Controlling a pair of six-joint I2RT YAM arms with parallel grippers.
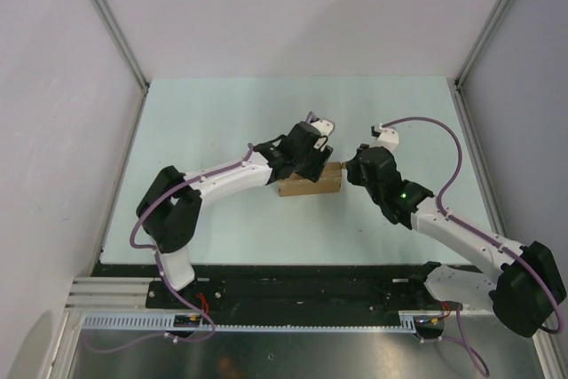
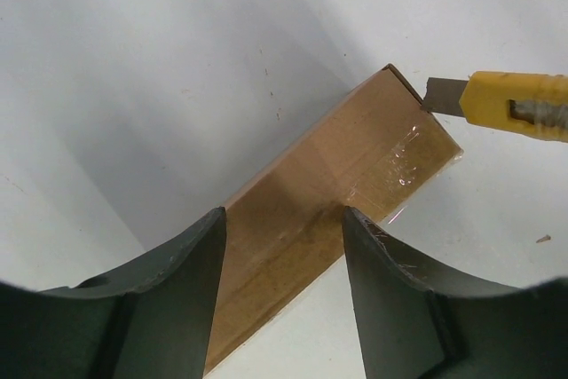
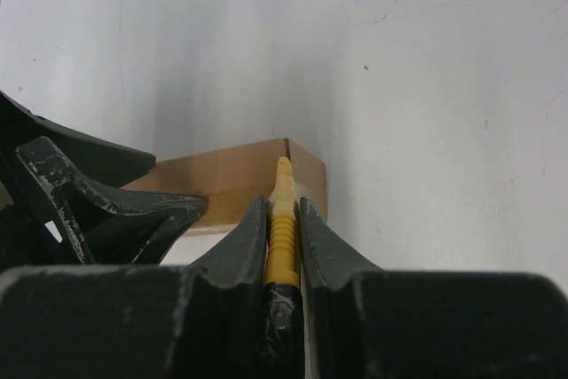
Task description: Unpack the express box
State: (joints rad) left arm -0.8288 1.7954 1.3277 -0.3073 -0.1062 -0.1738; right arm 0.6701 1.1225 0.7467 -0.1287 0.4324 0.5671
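The express box (image 1: 310, 184), a small flat brown carton sealed with clear tape, lies on the table between the two arms. In the left wrist view the box (image 2: 337, 175) runs diagonally under my left gripper (image 2: 284, 215), whose jaws stand open over its middle. My left gripper (image 1: 318, 159) is over the box's middle. My right gripper (image 3: 282, 203) is shut on a yellow utility knife (image 3: 282, 246). The knife (image 2: 510, 104) has its blade out, with the tip at the box's far right corner. My right gripper (image 1: 353, 169) is just right of the box (image 3: 222, 175).
The pale green table (image 1: 222, 122) is enclosed by white walls with aluminium posts (image 1: 111, 19) at the back corners. My left gripper's dark fingers (image 3: 106, 206) show at the left of the right wrist view, close to the knife.
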